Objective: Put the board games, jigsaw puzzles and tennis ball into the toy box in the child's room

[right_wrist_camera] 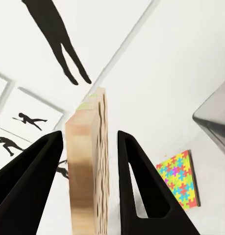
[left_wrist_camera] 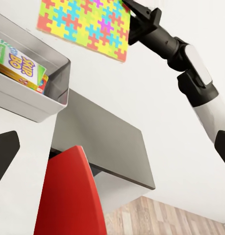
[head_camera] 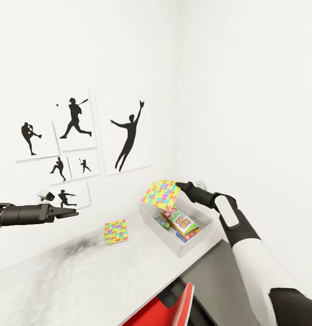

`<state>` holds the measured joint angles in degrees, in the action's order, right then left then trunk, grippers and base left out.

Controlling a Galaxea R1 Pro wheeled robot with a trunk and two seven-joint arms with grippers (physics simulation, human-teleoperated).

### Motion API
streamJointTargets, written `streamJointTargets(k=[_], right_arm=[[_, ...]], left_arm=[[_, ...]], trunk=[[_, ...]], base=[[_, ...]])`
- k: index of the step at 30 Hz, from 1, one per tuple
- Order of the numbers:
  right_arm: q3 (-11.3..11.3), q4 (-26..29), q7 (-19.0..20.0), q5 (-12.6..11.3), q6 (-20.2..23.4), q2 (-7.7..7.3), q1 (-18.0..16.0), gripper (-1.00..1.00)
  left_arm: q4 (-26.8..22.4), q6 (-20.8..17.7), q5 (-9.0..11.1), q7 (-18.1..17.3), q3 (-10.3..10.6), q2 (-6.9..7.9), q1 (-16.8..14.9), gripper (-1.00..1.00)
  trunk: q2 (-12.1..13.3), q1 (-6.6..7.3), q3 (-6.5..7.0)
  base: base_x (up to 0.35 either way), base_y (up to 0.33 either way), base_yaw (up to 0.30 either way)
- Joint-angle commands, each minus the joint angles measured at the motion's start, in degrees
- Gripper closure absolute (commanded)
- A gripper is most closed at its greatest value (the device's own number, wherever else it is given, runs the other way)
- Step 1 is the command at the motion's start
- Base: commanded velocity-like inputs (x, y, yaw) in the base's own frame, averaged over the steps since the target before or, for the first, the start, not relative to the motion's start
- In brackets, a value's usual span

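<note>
Fingers of my right gripper (head_camera: 177, 184) grasp one jigsaw puzzle (head_camera: 160, 193) by its edge, tilted in the air over the toy box (head_camera: 199, 239) near the wall corner. Board games (head_camera: 180, 222) lie inside the box. Second jigsaw puzzle (head_camera: 116, 231) lies flat on the table (head_camera: 79, 276), left of the box. My left gripper (head_camera: 72, 211) hangs over the table, holding nothing; its fingers are open.

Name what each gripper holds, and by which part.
The right gripper pinches a jigsaw puzzle by its edge, above the toy box. The left gripper holds nothing.
</note>
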<state>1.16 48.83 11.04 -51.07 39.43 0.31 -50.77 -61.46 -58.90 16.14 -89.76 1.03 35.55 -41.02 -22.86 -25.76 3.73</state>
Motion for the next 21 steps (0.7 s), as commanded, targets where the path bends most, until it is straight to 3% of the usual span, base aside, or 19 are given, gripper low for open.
streamJointTargets(k=[1,6,16,21], right_arm=[[0.6,-1.4,0.1,-0.2,0.0,-0.29,-0.2,1.00],[1.3,-8.3,0.1,-0.2,-5.7,-2.53,-0.5,1.00],[1.4,-9.6,0.3,-0.6,-5.9,-2.98,-0.3,1.00],[1.8,-9.8,0.3,-0.6,-6.0,-3.08,0.1,1.00]], left_arm=[[0.0,-0.6,0.0,-0.2,0.1,0.02,0.0,-1.00],[0.0,-0.6,0.0,-0.2,0.1,-0.13,0.0,-1.00],[0.0,-0.6,0.0,-0.2,0.2,-0.67,0.0,-1.00],[0.0,-0.6,-0.1,-0.2,0.2,-2.68,0.0,-1.00]], trunk=[[-0.1,-0.02,-0.02],[-0.1,-0.02,-0.02],[-0.1,-0.02,-0.31],[-0.1,-0.02,-0.76]], base=[[0.000,0.000,0.000],[0.000,0.000,0.000],[0.000,0.000,0.043],[0.000,0.000,0.023]])
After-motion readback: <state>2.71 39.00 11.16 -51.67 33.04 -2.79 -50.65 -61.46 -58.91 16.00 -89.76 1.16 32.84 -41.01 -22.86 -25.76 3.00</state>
